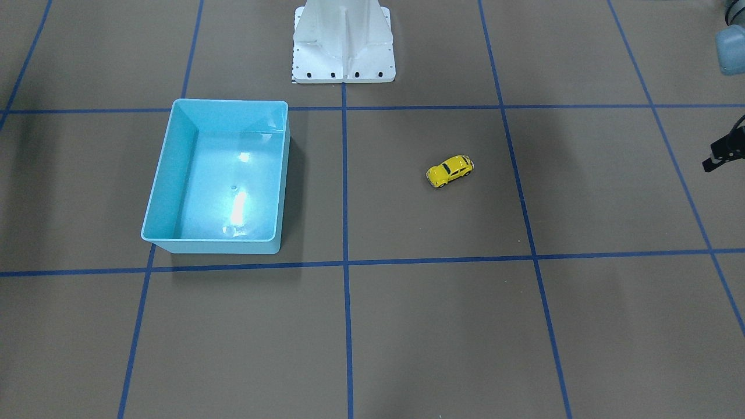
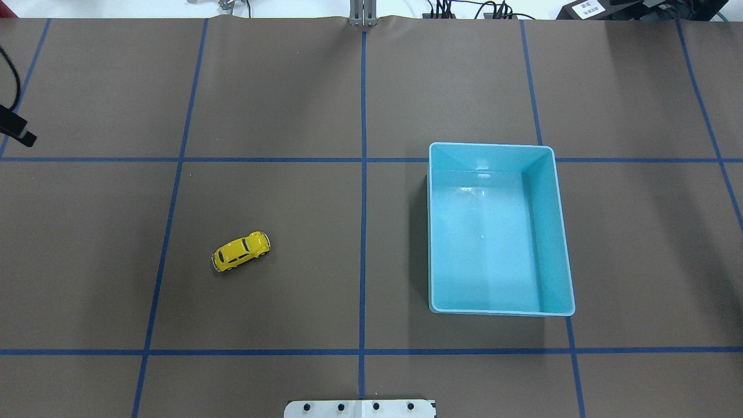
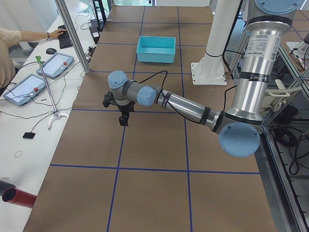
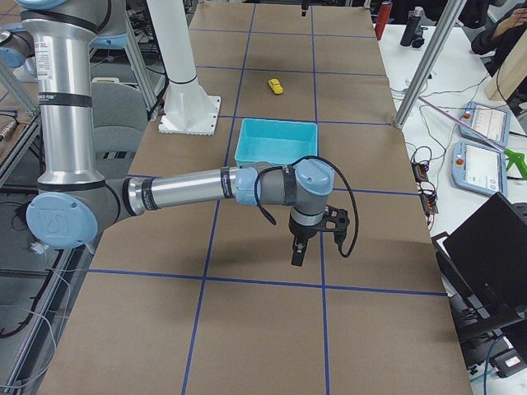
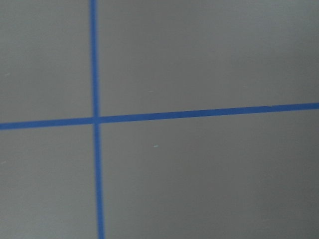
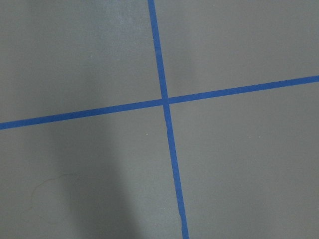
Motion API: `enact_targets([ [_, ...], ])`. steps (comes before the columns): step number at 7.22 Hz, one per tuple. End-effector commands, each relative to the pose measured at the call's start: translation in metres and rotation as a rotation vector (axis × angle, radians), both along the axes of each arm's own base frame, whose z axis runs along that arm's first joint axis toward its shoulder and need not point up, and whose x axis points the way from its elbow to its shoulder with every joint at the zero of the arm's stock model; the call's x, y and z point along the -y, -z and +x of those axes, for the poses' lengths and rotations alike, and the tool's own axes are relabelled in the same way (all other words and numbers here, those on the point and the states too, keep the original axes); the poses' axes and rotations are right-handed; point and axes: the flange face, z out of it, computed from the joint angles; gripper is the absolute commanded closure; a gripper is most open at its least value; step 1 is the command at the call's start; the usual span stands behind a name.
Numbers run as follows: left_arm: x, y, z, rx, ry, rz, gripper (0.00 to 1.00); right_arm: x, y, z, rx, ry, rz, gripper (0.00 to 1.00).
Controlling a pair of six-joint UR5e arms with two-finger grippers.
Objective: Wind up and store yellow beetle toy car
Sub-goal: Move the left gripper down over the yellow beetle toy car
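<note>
Front: yellow beetle toy car [image 1: 449,170] on its wheels on table [image 1: 407,326], well apart from light blue bin [image 1: 166,174]. My left gripper [image 1: 719,157] clipped at edge, can't tell opening. Right-side cam: my right gripper [image 4: 297,255] over table, open.

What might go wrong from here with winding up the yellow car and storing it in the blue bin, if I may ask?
1. The yellow beetle toy car is tiny, rounded and glossy, so a pinch may slip off it.
2. It stands on its wheels, askew to the blue lines; a nudge could roll it away.
3. The light blue bin lies across the centre line: a long carry, where it could drop.
</note>
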Motion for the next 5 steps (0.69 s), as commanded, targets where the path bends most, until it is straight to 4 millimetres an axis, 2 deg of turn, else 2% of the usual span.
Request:
enact_targets([
  [1, 0.004, 0.053, 0.080, 0.001, -0.113, 0.091, 0.00, 0.002, 0.006, 0.000, 0.004, 0.000, 0.011, 0.00],
  [2, 0.003, 0.077, 0.119, 0.060, -0.145, 0.165, 0.00, 0.002, 0.005, 0.000, 0.004, 0.000, 0.010, 0.00],
  [3, -0.006, 0.082, 0.146, 0.091, -0.179, 0.199, 0.00, 0.002, 0.006, -0.001, 0.007, 0.000, 0.011, 0.00],
  [4, -0.017, 0.076, 0.169, 0.133, -0.220, 0.191, 0.00, 0.003, 0.008, -0.001, 0.007, 0.000, 0.014, 0.00],
  [5, -0.028, 0.083, 0.180, 0.144, -0.244, 0.183, 0.00, 0.003, 0.008, -0.001, 0.007, 0.000, 0.014, 0.00],
])
